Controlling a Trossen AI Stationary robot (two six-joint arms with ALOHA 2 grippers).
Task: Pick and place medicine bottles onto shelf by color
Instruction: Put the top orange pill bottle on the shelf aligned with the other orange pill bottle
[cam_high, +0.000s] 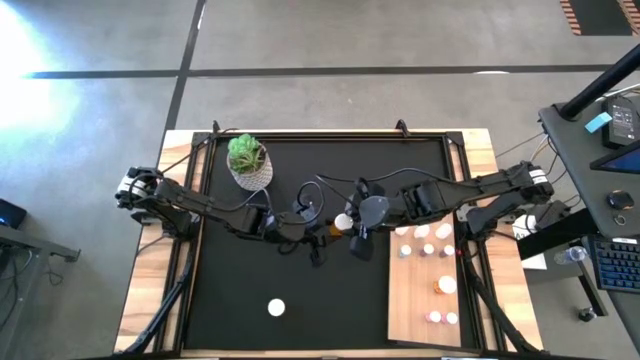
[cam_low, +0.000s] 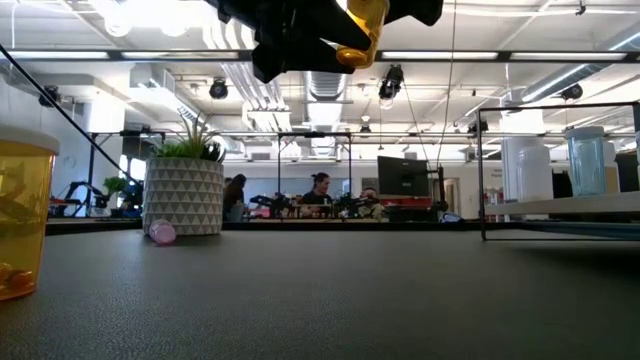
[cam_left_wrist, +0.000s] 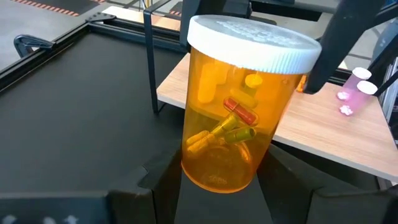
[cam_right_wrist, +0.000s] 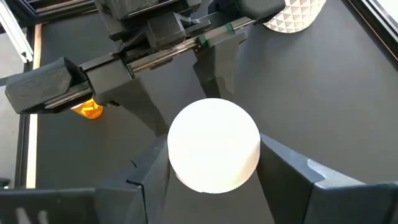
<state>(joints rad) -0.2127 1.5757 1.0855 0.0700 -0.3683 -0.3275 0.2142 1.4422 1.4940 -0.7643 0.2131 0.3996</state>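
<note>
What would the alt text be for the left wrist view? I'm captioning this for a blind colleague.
An amber medicine bottle with a white cap, capsules visible inside, is clamped between the left gripper's two dark fingers above the black mat. Behind it lies the pale wooden shelf with small pink bottles, and part of the other arm's dark finger reaches beside the cap.

Both arms reach inward, left hand (cam_high: 318, 238) and right hand (cam_high: 350, 222) meeting mid-table (each clamped shut on something).
</note>
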